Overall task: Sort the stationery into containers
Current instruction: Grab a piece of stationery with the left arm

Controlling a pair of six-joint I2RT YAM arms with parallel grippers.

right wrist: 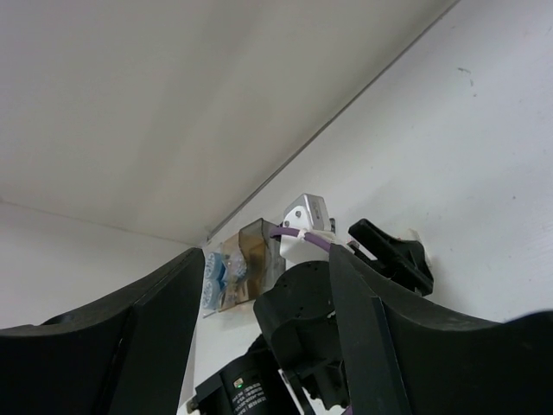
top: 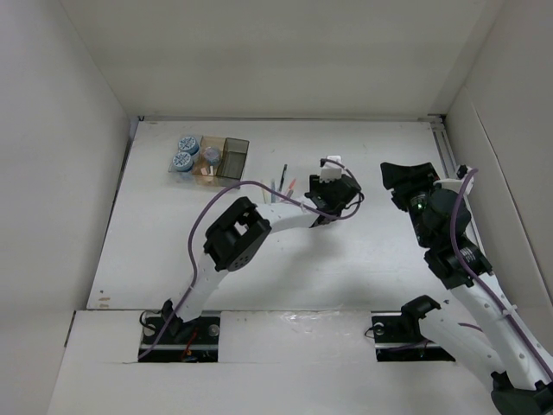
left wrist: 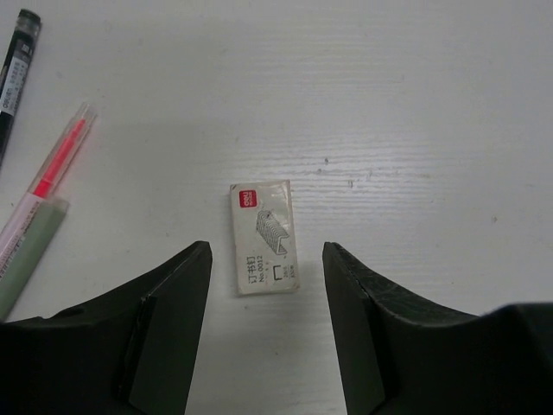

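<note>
A small white staple box [left wrist: 263, 238] lies flat on the table between the open fingers of my left gripper [left wrist: 266, 277], which hovers just above it, mid-table [top: 333, 201]. A black pen [left wrist: 17, 65], a red pen [left wrist: 56, 169] and a pale green pen [left wrist: 30, 255] lie to its left; they also show in the top view [top: 283, 183]. The three joined trays [top: 233, 157] stand at the far left: two tape rolls [top: 183, 152] in the clear one, another roll and pale erasers [top: 207, 171] in the amber one. My right gripper [top: 404, 183] is open, empty and raised.
White walls close in the table on the left, back and right. The left arm's purple cable [top: 259, 186] loops over the table's middle. The right wrist view looks past the left arm's wrist [right wrist: 346, 285] toward the trays [right wrist: 238, 268].
</note>
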